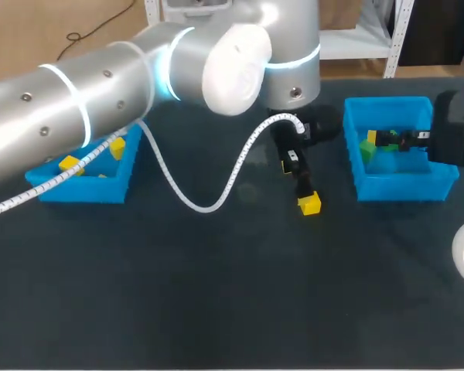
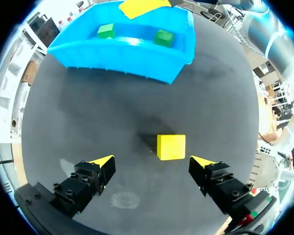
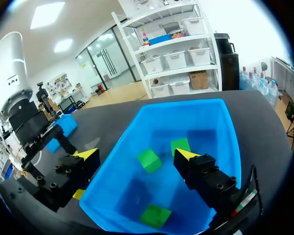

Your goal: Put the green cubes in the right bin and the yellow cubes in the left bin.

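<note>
- Left pincer point(image 2: 152, 160) is spread wide, empty; small yellow cube point(image 2: 171, 147) lies flat just ahead, untouched, squared to it.
- Right pincer point(image 3: 137, 154) is spread, empty, over blue plastic bin point(image 3: 220, 127).

Under left arm point(image 1: 62, 100), left bin point(image 1: 85, 190) half hidden; right hand point(image 1: 377, 141) covers part of green cubes point(image 1: 366, 149) in right bin point(image 1: 402, 186).
</note>
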`<state>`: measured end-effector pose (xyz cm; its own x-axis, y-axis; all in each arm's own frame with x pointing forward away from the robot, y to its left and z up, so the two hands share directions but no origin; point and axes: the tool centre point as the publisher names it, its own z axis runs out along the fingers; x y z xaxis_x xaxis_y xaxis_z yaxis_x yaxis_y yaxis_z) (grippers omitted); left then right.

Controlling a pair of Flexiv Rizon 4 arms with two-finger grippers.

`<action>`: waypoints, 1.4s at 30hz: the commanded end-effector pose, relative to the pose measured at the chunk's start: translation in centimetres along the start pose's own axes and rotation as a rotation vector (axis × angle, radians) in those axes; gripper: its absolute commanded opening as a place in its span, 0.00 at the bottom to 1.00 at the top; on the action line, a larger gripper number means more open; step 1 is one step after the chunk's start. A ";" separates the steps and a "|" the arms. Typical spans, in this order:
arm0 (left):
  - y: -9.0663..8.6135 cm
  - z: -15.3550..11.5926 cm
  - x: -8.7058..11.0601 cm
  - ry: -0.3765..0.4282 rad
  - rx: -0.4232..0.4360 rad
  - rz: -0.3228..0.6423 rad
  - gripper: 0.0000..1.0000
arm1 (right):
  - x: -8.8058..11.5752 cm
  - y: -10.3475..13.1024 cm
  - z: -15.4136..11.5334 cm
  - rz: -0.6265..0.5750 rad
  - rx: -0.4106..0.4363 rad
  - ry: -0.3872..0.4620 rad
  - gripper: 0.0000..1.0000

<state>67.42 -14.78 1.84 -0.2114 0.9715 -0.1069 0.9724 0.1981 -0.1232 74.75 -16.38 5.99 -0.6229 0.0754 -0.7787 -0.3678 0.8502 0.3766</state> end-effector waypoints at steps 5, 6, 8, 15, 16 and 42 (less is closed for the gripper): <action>-1.5 0.9 -0.2 0.015 -0.026 0.012 1.00 | -0.1 -0.1 -0.1 0.002 -0.006 0.003 1.00; -1.6 1.0 -0.2 0.019 -0.029 0.011 1.00 | -0.1 -0.1 -0.1 0.002 -0.006 0.003 1.00; -1.7 1.2 -0.3 0.021 -0.032 0.010 1.00 | -0.1 -0.1 -0.1 0.002 -0.006 0.003 1.00; -1.4 2.3 -0.7 0.034 -0.046 0.003 1.00 | -0.1 -0.1 -0.1 0.002 -0.006 0.003 1.00; -1.1 2.6 -0.7 0.039 -0.048 -0.003 1.00 | -0.1 -0.1 -0.1 0.002 -0.006 0.003 1.00; 2.0 2.1 -0.4 -0.069 -0.105 -0.189 0.00 | -0.1 -0.1 -0.1 0.002 -0.006 0.003 1.00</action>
<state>69.60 -16.50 -0.90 -0.3847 0.9153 -0.1193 0.9230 0.3822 -0.0444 74.75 -16.38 5.99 -0.6229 0.0754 -0.7787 -0.3679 0.8502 0.3766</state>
